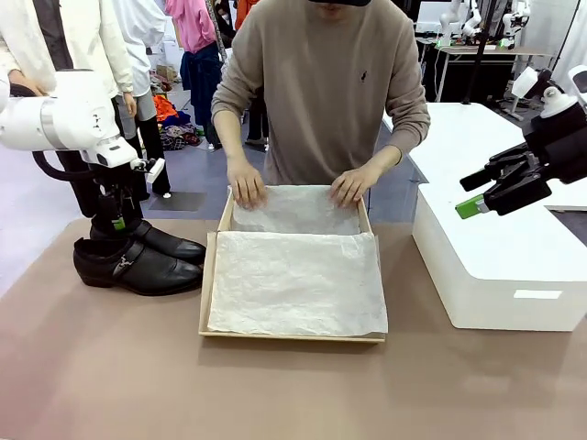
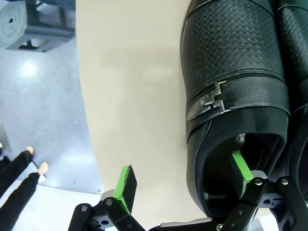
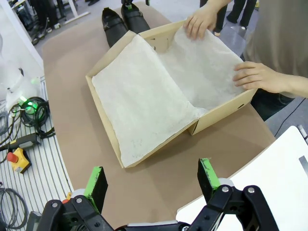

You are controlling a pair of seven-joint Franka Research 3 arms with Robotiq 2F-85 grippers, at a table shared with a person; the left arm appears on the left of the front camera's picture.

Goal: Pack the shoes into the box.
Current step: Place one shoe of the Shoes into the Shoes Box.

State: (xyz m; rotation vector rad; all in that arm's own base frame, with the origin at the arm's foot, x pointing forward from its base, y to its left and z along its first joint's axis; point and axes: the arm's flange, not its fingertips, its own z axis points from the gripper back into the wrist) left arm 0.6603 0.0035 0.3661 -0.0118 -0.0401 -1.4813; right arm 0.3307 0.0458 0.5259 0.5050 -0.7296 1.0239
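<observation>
No lettering can be read; the small label [image 1: 537,294] on the white box [image 1: 477,266] is illegible.

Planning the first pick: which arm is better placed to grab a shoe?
Left. The left gripper, open, straddles one shoe's side wall, a finger inside the opening. The right gripper hangs open by the white box, away from the shoes.

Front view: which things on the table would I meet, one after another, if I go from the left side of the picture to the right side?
the shoes → the box → the white box
</observation>
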